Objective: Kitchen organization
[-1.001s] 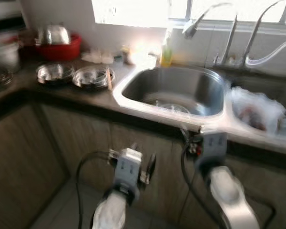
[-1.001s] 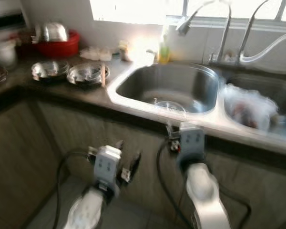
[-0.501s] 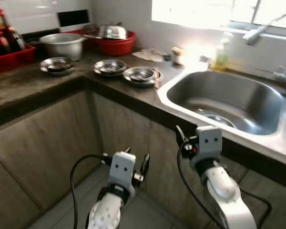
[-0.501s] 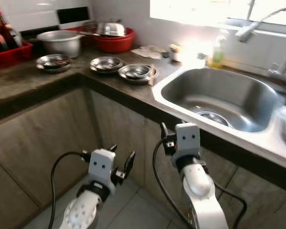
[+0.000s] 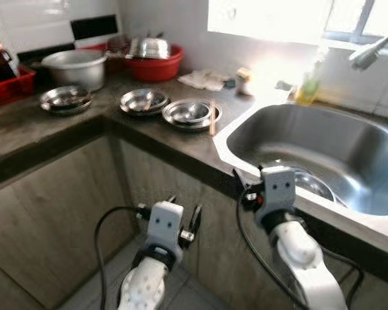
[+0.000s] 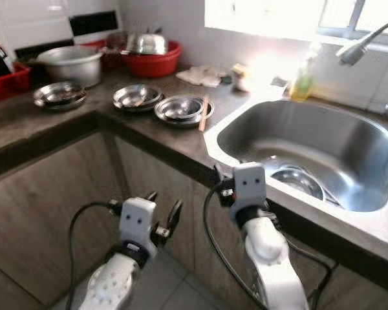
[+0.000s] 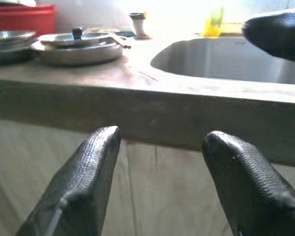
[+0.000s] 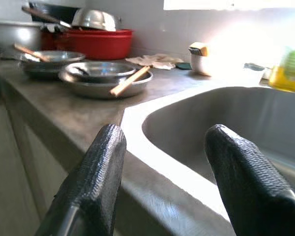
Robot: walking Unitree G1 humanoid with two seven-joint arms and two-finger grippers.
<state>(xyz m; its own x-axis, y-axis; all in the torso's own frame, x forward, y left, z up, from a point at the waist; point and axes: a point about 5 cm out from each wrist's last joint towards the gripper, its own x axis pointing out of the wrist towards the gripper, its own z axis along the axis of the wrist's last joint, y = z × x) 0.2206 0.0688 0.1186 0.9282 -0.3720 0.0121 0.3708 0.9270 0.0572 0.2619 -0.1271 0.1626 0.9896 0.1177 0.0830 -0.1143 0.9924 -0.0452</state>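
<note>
Now both claws are wide open and hold nothing. The left gripper [image 5: 181,216] sits low in front of the brown cupboard doors [image 5: 64,213], under the dark worktop edge. The right gripper [image 5: 246,187] is higher, just above the worktop edge by the near left corner of the shiny steel sink [image 5: 323,155]. Both white arms are bent and point forward.

The whole view has swung since a second ago, so the robot has turned toward the left part of the dark stone worktop [image 5: 26,126]. That puts the round steel plates [image 5: 191,113] closer to the middle. A wooden stick [image 5: 212,117] leans on the nearest plate. A red plastic bowl [image 5: 156,64] sits by the back wall. I think picking up plates comes next.
</note>
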